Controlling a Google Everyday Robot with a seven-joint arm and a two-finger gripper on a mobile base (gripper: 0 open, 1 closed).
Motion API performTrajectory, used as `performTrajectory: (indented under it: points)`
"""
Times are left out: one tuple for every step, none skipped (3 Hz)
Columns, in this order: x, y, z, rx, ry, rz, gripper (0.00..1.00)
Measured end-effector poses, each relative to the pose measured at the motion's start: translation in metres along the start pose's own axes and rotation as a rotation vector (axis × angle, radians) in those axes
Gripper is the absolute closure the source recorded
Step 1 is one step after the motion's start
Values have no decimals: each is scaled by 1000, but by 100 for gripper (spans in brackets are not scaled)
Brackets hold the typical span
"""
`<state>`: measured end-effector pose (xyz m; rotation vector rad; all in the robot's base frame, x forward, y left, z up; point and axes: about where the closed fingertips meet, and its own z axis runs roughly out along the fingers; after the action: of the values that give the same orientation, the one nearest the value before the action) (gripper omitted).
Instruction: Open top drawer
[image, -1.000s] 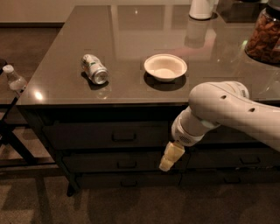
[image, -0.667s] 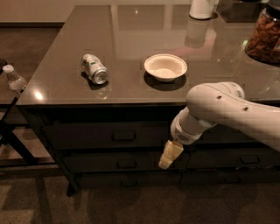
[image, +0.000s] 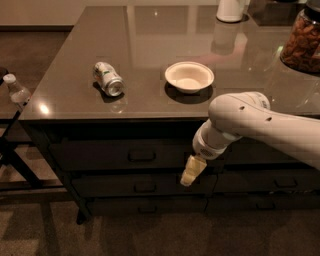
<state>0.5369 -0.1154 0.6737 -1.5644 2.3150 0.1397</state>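
1. The gripper (image: 191, 170), a pale yellowish tip on the white rounded robot arm (image: 250, 120), hangs in front of the dark cabinet face. It is right of centre and points down-left.
2. Gripper state: cannot tell, because only one yellowish block shows from this angle.
3. The wide dark grey-black top drawer (image: 95, 156) sits directly under the glossy dark grey countertop (image: 150, 35). Its front is flush with the cabinet, so it is closed.
4. The drawer's small dark rectangular loop handle (image: 141, 155) is to the left of the gripper, apart from it and not touched.
5. In view, the gripper tip overlaps the seam between the top drawer and the lower dark drawer (image: 100, 186) beneath it.
6. Versus 1.0 s and 0.7 s ago, the gripper has moved slightly down and a little left, towards the handle. The arm's elbow has shifted left with it.
7. The drawer front has not changed, and no gap has opened.
8. The items on the countertop have not moved:
   - a silver drink can on its side (image: 108, 79)
   - a shallow white round bowl (image: 189, 76)
   - a clear glass jar of brown nuts (image: 302, 42) at the right edge
   - a white container (image: 230, 9) at the far edge
9. A clear plastic bottle with a white cap (image: 17, 91) is off the left end of the cabinet, in the same place.
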Motion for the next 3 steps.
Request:
performTrajectory:
  points:
    - [-1,-10,11,-1,1,-9,0]
    - [-5,-18,24,-8,0,-26,0]
    - [-5,-13,44,-44,17,-44,0]
